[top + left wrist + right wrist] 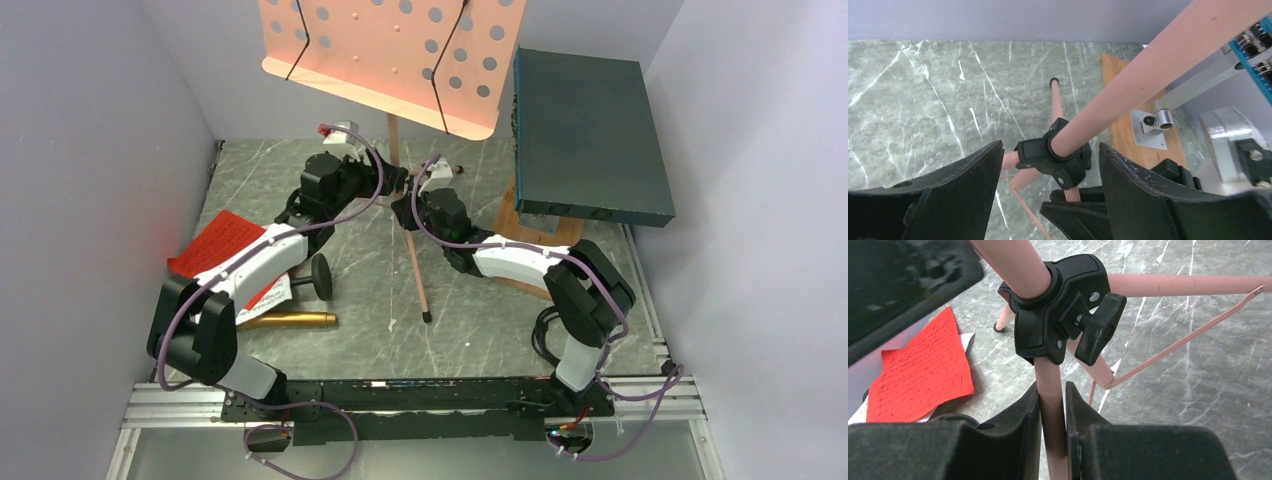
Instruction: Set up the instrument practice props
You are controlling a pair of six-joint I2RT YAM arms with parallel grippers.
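Gold microphone [288,320], black mic stand [320,277] and red sheets [222,243] wait by the left edge; mid-bench the right gripper [1052,415] clamps a smooth pink tube under the music stand's [385,50] black plastic hub [1048,310], left gripper [1049,152] gaping around it, so planting the tripod, I reckon, with a gentle release next, perforated desk looming at the far edge.

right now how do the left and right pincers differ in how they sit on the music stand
The left pincer is open, its jaws spread wide on either side of the pink music stand pole without clamping it. The right pincer is shut on a pink tube coming out of the black hub. The left meets the upper pole, the right a lower tube. Both are close to the stand's tripod joint.
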